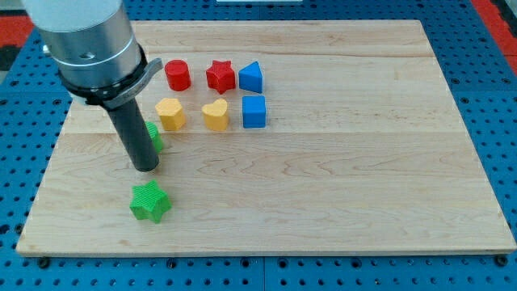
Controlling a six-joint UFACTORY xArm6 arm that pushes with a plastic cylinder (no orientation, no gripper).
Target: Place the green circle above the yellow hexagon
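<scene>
The green circle (153,136) lies left of the board's middle, mostly hidden behind my dark rod. My tip (145,169) rests on the board just below and in front of it, touching or nearly touching. The yellow hexagon (170,113) sits a little up and to the right of the green circle. The tip is below and left of the hexagon.
A green star (150,201) lies below the tip. A yellow heart (216,115) and a blue cube (254,111) stand right of the hexagon. A red cylinder (178,75), a red star (220,76) and a blue triangle (251,78) form the row above. The wooden board (363,162) ends near the view's left.
</scene>
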